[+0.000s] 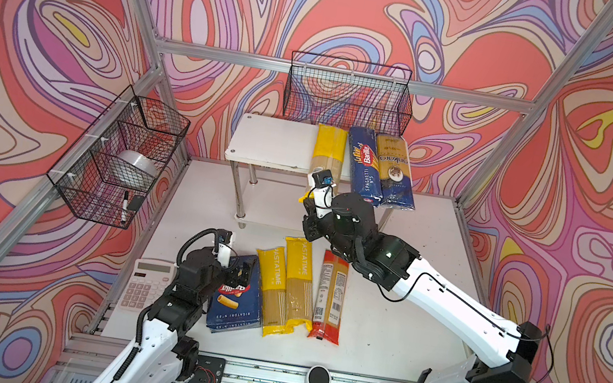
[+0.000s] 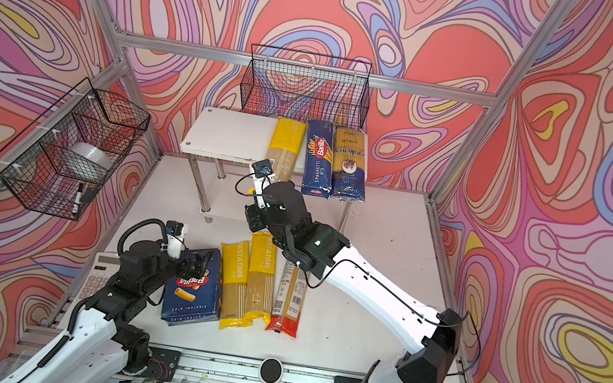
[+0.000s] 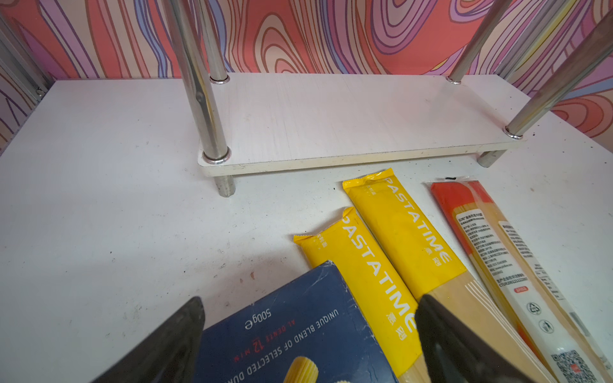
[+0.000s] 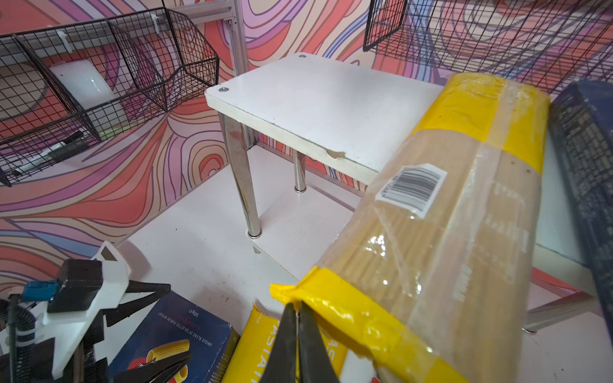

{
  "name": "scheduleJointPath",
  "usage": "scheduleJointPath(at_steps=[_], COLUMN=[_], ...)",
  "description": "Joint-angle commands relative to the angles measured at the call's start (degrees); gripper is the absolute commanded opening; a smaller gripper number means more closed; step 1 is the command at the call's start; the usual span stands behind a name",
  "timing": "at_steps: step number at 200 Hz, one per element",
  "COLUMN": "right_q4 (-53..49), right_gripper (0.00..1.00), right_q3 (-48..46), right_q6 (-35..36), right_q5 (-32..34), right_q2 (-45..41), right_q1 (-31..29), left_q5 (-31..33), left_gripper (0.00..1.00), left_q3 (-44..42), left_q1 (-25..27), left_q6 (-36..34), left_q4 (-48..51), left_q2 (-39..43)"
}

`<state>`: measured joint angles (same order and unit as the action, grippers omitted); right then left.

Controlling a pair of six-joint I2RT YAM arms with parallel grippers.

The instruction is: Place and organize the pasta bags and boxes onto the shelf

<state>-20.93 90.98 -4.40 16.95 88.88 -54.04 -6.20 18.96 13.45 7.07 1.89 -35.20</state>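
Nearest the front of the white worktop [image 1: 401, 322], the rigatoni box [image 1: 235, 307] lay flat, logo up. The left claw [image 1: 243, 270] stood over the box's far end with its jaws spread wide; whether it touched the carton could not be told. Just right of the box lay the first yellow bag [image 1: 269, 291] and the second yellow bag [image 1: 297, 284], pressed side by side, with the red bag [image 1: 330, 295] slightly apart from them. Beyond these, the right claw [image 4: 296, 318] was pinched tight on the crimped near end of the third yellow bag [image 4: 447, 199]. That bag rested on the top board of the shelf [image 1: 270, 144] and overhung its front edge. Farther right on the board lay the spaghetti box [image 1: 364, 164] and, against it, the gold-and-navy bag [image 1: 395, 169], both also overhanging.
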Motion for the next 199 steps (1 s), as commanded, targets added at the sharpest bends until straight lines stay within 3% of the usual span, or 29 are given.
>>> scheduleJointPath(at_steps=[1, 73, 99, 144, 199], right_q4=[1.60, -0.13, -0.73, -5.09, -9.13], right_gripper=[0.00, 0.00, 0.00, 0.12, 0.24], right_q3=[2.46, 4.04, 3.63, 3.07, -2.40], right_q6=[0.07, -2.42, 0.22, -0.22, 0.18], right_q5=[-1.61, -5.23, -8.93, -10.90, -2.20], right_q2=[1.49, 1.66, 0.91, -0.89, -6.07], right_q1=[1.59, 6.66, 6.76, 6.05, -2.18], left_q5=[0.22, 0.16, 0.21, 0.43, 1.21], left_gripper=[1.00, 1.00, 1.00, 1.00, 1.00], left_q3=[-0.93, -0.89, -0.84, -0.41, -0.42], left_q1=[-0.28, -0.27, -0.27, -0.29, -0.27], left_q6=[-0.21, -0.19, -0.21, -0.23, -0.04], left_q4=[-0.75, -0.80, -0.88, -1.04, -0.98], left_q2=[1.00, 0.88, 0.57, -0.40, -0.40])
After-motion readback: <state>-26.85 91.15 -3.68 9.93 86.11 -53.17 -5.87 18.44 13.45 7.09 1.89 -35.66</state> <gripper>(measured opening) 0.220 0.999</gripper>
